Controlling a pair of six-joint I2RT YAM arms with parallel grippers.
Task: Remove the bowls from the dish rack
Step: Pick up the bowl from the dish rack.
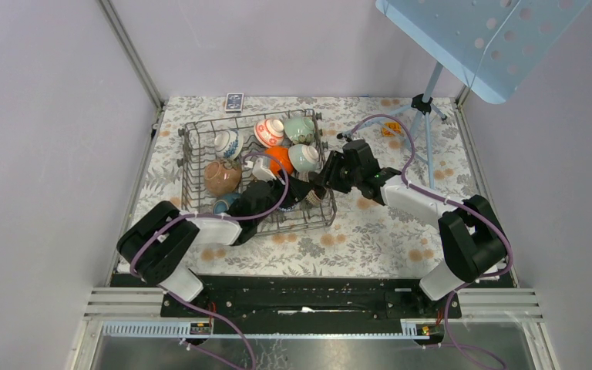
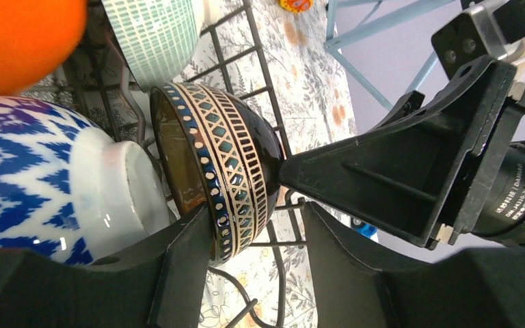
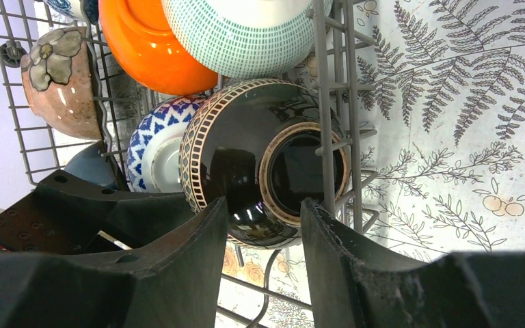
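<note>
The grey wire dish rack holds several bowls. A black bowl with a gold lattice rim lies on its side at the rack's near right corner. My right gripper comes in from the right. In the right wrist view it is shut on the black bowl's base, by the foot ring. My left gripper is open around the bowl's rim: one finger touches the rim, the other stands apart. An orange bowl, a brown flowered one and a blue-and-white one sit beside it.
A rack wire crosses in front of the black bowl's foot. A light blue perforated panel on a tripod stands at the back right. A small dark card lies behind the rack. The floral cloth covers the table.
</note>
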